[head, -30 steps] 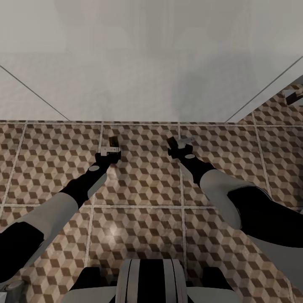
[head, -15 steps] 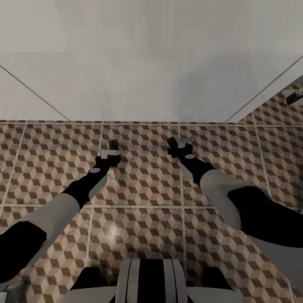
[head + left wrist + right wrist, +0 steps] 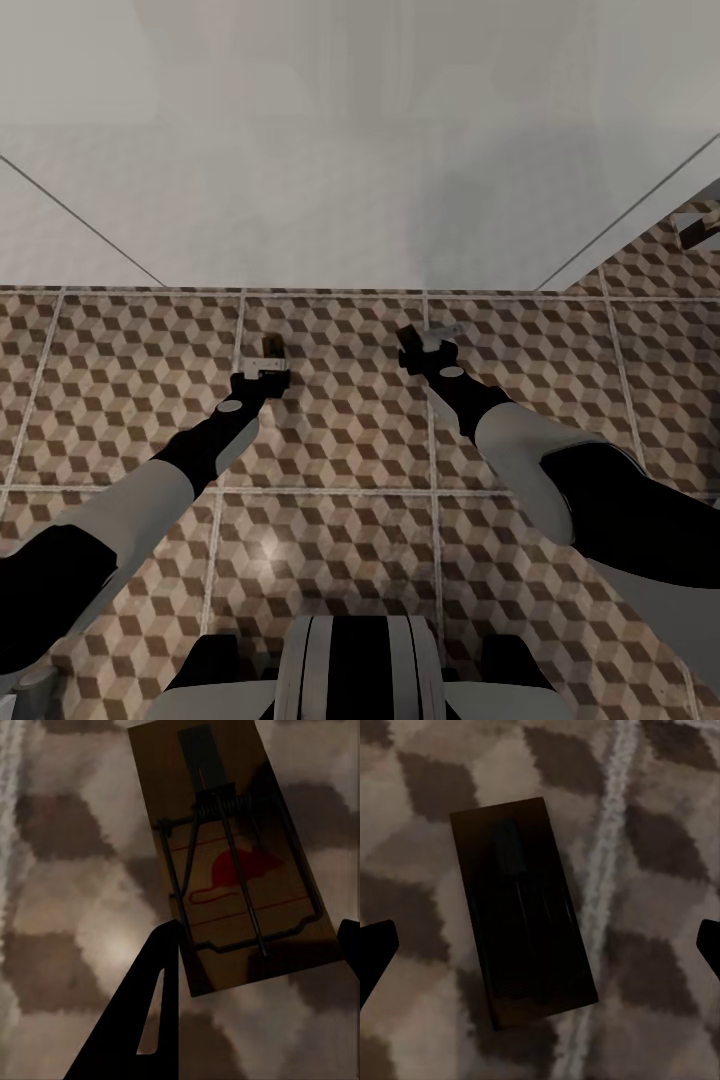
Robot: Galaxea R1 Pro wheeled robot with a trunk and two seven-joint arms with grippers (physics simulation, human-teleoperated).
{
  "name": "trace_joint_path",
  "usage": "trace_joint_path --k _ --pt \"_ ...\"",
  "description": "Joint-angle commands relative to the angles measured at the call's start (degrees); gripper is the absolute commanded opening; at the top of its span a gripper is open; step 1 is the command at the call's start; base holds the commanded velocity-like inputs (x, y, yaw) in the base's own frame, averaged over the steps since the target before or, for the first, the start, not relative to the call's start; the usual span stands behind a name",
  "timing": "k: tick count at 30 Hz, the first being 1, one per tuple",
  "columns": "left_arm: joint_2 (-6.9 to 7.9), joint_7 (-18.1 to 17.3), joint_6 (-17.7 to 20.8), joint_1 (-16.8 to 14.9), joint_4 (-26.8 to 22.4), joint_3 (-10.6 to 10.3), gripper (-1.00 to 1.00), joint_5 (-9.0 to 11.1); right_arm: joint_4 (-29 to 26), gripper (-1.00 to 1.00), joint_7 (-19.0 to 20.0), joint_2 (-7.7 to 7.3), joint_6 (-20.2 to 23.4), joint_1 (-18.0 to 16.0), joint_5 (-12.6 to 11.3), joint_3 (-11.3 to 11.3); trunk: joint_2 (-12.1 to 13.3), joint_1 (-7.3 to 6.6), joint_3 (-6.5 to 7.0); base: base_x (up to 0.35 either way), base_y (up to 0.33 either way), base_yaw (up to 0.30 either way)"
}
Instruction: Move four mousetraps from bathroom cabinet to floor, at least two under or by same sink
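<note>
- Both arms are reaching down toward the bathroom floor [image 3: 340, 450], close to where the cube-pattern tiles are meeting a pale wall [image 3: 360, 150].
- Left gripper [image 3: 262, 372] is hovering low over the tiles with its jaws closed in; it is gripping a mousetrap.
- One mousetrap [image 3: 268, 346] is held above the floor between the left fingertips, next to a grout line.
- The left wrist view is showing that mousetrap [image 3: 229, 859] face up, with the spring, wire bar and red mouse print visible. The dark left finger [image 3: 146, 1012] is sitting beside its near edge, and the other finger is just clipping the frame edge.
- Right gripper [image 3: 428, 342] is also low over the floor, with fingers wide apart and nothing between them.
- The right wrist view is showing a second mousetrap [image 3: 521, 911] lying flat on the tile [image 3: 427, 862], dark in shadow, beside a pale grout line [image 3: 600, 870]. Both fingertips are standing well clear of it at the frame edges.
- From the head view, the second trap is showing just beyond the right gripper, at its upper left.
</note>
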Motion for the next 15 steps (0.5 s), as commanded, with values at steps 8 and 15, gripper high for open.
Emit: trace_joint_path --k 8,15 --pt "-0.15 0.4 0.1 0.0 0.0 -0.4 -1.0 0.4 0.1 1.0 -0.3 0.02 -0.1 -0.1 0.1 0.3 0.0 -0.01 -0.03 0.0 0.0 0.0" --pt "-0.21 0.4 0.1 0.0 -0.1 -0.3 -1.0 0.4 0.1 1.0 -0.3 0.02 -0.1 0.0 0.1 0.3 0.0 -0.01 -0.03 0.0 0.0 0.0"
